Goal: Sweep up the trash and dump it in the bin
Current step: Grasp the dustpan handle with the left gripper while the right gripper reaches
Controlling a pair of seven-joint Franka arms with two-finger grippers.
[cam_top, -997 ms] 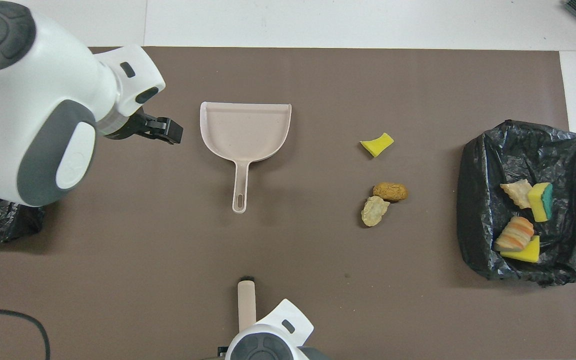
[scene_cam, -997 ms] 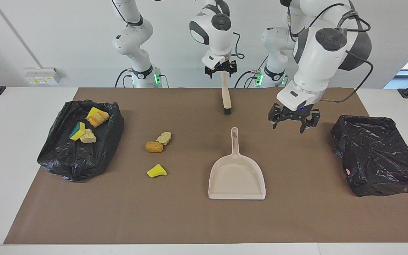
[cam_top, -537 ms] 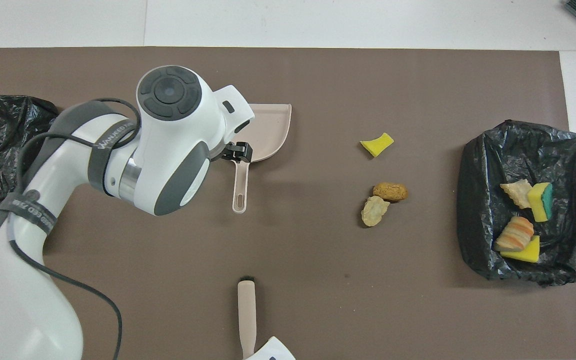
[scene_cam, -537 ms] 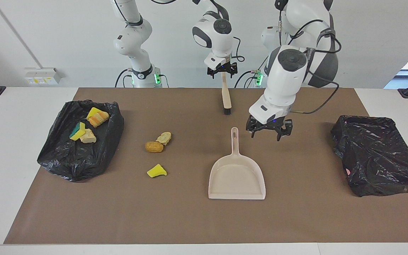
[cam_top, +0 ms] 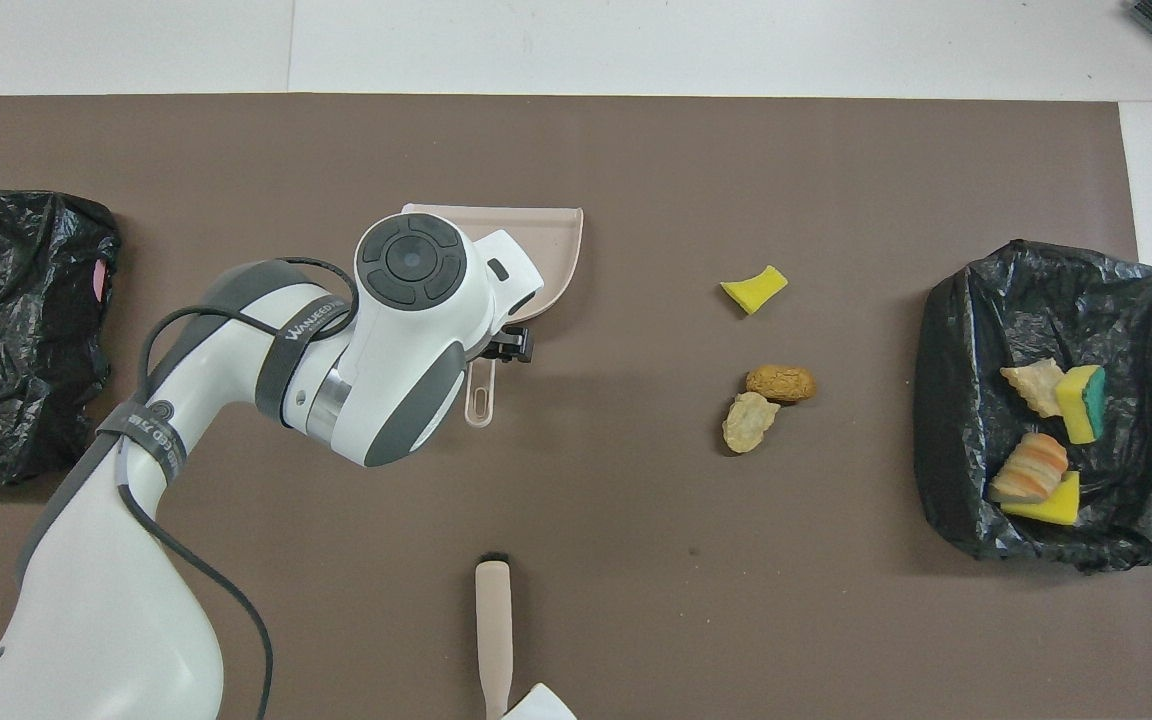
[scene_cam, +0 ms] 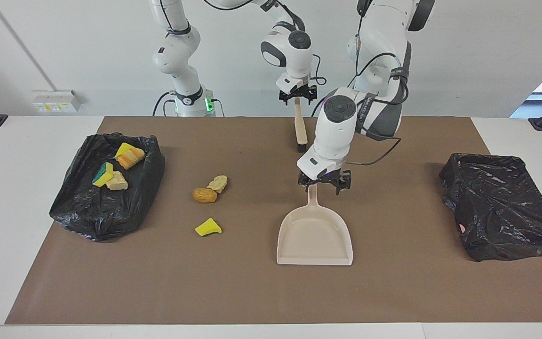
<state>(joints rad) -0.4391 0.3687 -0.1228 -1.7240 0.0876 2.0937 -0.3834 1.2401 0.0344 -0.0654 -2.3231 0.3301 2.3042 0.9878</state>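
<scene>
Left hand (scene_cam: 324,184) (open) straddles the dustpan (scene_cam: 314,235) handle.

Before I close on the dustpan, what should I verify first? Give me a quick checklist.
1. Left claw open over the handle of the beige plastic dustpan: ok.
2. Dustpan handle gripped: not ok, not yet.
3. Right claw at the top of the beige brush; firm grip: not ok, not yet.
4. Brown mat swept: not ok; a yellow sponge chunk, an orange-brown lump and a tan lump lie loose.
5. Black-bag-lined bin at the right arm's end is open and holds scraps: ok.
</scene>
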